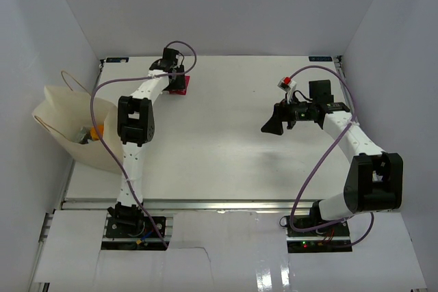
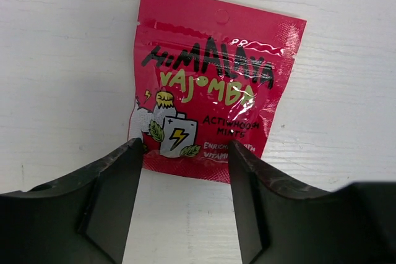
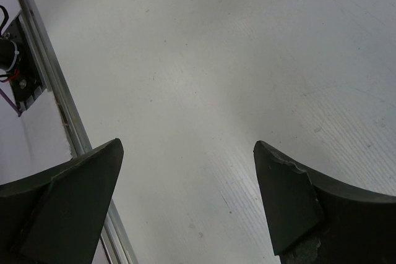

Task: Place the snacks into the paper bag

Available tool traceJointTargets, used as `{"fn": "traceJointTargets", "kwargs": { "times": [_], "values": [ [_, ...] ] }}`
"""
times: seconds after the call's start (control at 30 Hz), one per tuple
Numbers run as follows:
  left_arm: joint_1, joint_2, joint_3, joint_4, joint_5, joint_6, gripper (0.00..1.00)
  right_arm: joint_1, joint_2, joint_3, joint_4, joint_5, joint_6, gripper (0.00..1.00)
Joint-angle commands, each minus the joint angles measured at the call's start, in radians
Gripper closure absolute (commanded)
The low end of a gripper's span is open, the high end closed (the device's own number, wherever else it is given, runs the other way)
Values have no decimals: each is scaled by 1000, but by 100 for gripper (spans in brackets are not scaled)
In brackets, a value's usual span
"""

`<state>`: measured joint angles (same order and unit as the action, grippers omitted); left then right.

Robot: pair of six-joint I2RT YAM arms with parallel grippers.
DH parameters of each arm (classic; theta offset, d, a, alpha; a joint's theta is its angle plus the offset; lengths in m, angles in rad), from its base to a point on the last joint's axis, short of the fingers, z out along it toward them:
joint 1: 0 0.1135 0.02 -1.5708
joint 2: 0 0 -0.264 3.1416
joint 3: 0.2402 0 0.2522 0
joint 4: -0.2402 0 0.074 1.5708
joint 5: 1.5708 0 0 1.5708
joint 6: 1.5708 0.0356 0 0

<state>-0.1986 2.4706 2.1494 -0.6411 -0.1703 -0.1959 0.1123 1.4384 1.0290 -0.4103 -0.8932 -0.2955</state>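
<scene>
Noting the left gripper (image 2: pixel 185 153) spread astride the near edge of the red packet (image 2: pixel 216 78), lying flat at the far side of the table (image 1: pixel 239 155) well apart from the paper bag (image 1: pixel 72 128), we judge a shallow pinch could let it slip

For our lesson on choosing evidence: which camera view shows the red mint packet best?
The left wrist view: the red mint packet fills the frame, flat, its label readable, beyond the left gripper. The top external view shows only a red sliver beside that arm; the right wrist view shows none.
</scene>
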Motion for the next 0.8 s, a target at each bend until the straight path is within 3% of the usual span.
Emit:
{"fn": "traceJointTargets", "kwargs": {
  "times": [0.0,0.37,0.47,0.53,0.77],
  "values": [
    [8,-16,-25,15,61,-8,35,-8,-30,-6,8,-24,6,8],
    [10,-47,-131,17,140,-23,56,-20,-39,-7,8,-33,10,8],
    [10,-70,-148,29,144,-33,69,-25,-45,-9,8,-35,12,8],
    [10,-111,-177,47,147,-42,78,-26,-52,-10,8,-35,12,8],
    [10,-317,-350,188,202,-91,95,-34,-67,-14,10,-39,13,8]
  ]
}}
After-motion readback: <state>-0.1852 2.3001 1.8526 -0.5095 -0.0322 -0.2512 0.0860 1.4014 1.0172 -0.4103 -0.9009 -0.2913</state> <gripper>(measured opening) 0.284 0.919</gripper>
